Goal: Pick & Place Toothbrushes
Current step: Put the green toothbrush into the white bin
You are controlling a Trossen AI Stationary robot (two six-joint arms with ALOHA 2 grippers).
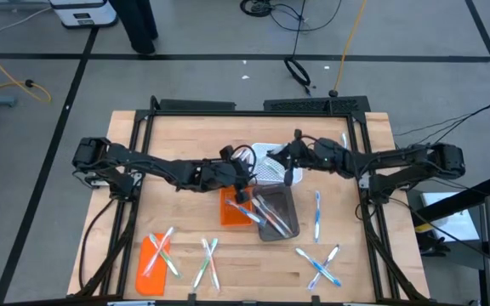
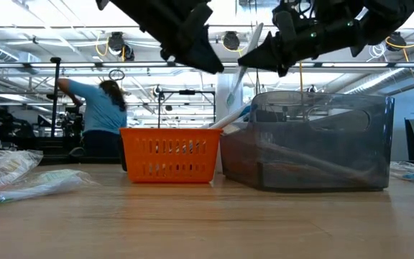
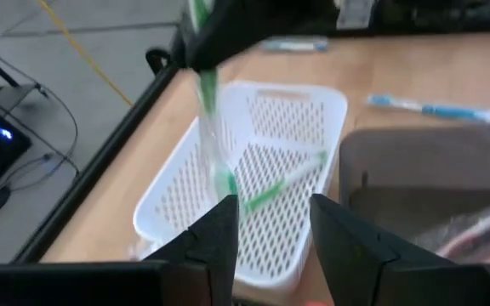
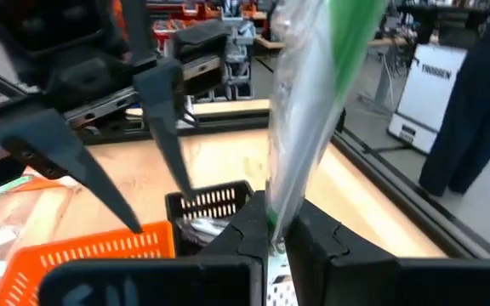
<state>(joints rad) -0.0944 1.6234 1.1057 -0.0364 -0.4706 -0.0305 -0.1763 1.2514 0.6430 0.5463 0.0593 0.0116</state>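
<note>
Fingers of my right gripper (image 4: 270,234) are pressed together on the lower end of a wrapped green toothbrush (image 4: 313,102), which stands nearly upright out of the grip, its long axis rising from my fingertips. In the high view that gripper (image 1: 289,174) hangs over the far half of the white basket (image 1: 266,161), so the drop I would judge to come next lies almost straight below and slightly toward the table's near side. One green toothbrush (image 3: 283,180) already lies flat in the white basket (image 3: 253,170). My left gripper (image 3: 270,229) stands just beside, fingers spread apart and holding nothing, with the held toothbrush (image 3: 215,136) crossing just above one of its fingers; I cannot tell whether it touches. From above, the left gripper (image 1: 243,176) sits over the orange basket (image 1: 230,212), next to the grey bin (image 1: 281,223), which holds several toothbrushes. The right arm is plainly the one to place this piece. More toothbrushes lie well apart on the table: a blue pair (image 1: 319,265) on my right, a green and pink pair (image 1: 208,259) nearer the middle, and some on the orange lid (image 1: 150,259).
</note>
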